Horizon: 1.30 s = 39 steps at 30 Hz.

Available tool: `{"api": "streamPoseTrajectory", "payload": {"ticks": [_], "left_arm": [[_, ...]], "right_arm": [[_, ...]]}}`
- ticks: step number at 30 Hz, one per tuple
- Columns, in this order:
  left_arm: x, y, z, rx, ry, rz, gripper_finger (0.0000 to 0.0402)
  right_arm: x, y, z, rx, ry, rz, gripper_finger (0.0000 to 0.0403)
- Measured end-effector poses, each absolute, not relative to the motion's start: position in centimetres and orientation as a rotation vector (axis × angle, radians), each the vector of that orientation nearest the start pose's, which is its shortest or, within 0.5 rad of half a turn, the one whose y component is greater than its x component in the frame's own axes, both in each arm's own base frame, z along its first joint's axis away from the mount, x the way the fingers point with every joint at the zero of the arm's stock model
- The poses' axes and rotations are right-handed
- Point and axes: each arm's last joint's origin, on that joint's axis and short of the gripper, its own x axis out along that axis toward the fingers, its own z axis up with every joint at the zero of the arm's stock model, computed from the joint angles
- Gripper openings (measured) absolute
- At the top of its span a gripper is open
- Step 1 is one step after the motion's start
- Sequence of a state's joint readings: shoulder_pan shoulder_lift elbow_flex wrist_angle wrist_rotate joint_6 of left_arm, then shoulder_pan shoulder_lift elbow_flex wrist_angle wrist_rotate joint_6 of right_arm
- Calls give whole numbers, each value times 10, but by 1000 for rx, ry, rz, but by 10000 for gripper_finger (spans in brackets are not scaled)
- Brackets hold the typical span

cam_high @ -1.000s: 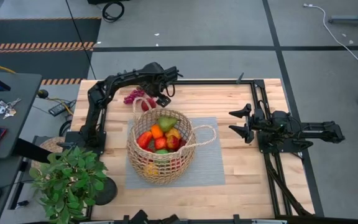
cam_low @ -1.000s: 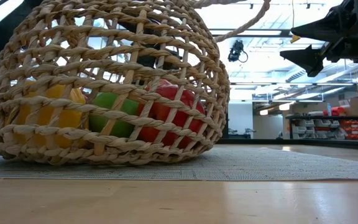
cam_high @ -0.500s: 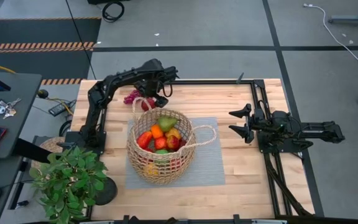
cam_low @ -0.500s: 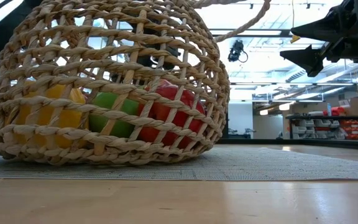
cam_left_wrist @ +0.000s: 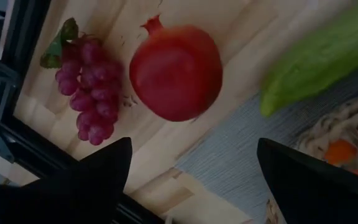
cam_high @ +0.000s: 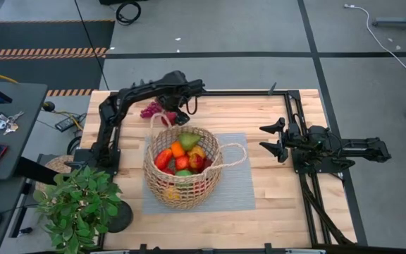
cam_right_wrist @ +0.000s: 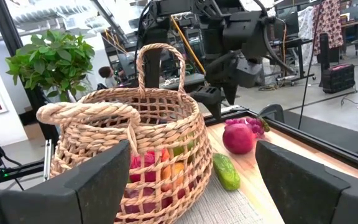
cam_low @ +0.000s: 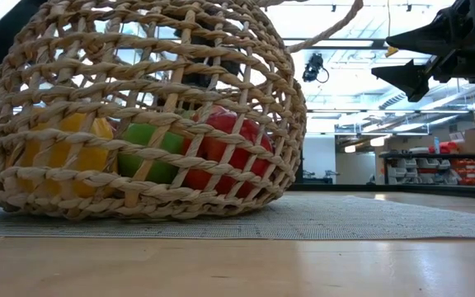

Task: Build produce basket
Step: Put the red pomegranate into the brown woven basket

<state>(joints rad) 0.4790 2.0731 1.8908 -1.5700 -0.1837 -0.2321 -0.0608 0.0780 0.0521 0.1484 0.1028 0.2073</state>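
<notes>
The tan wicker basket (cam_high: 182,166) stands on a grey mat (cam_high: 238,190), holding several red, orange, green and yellow pieces (cam_high: 182,156). Beyond its far side, a purple grape bunch (cam_left_wrist: 86,87), a red pomegranate (cam_left_wrist: 176,71) and a green cucumber (cam_left_wrist: 322,56) lie on the table. My left gripper (cam_high: 177,109) hovers open above them, touching nothing; it also shows in its wrist view (cam_left_wrist: 191,180). My right gripper (cam_high: 273,141) waits open and empty to the right of the basket.
A leafy potted plant (cam_high: 80,204) stands at the table's near left corner. Black frame rails run along the far edge and the right side. Bare wood lies between the mat and my right arm.
My left arm has shifted slightly above the produce behind the basket. The basket and the produce have stayed where they were.
</notes>
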Motion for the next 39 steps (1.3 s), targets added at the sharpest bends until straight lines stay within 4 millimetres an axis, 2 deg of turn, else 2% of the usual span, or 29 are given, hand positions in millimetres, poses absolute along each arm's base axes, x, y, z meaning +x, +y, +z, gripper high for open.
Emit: {"api": "streamPoseTrajectory", "payload": {"ticks": [7,15,21,29,35,39], "left_arm": [[329,179,273,-354,1649,739,355],[329,203,271,-293,1550,838,355],[319,215,282,-250,1524,794,355],[311,224,281,-164,1590,611,354],[291,228,286,-212,1641,592,354],[267,221,289,-184,1550,599,354]], "right_arm": [[99,-9,189,209,-139,-150,348],[99,-9,190,209,-140,-150,348],[99,-9,190,209,-139,-150,348],[99,-9,189,209,-139,-150,348],[99,-9,190,209,-139,-150,348],[99,-9,190,209,-139,-150,348]]}}
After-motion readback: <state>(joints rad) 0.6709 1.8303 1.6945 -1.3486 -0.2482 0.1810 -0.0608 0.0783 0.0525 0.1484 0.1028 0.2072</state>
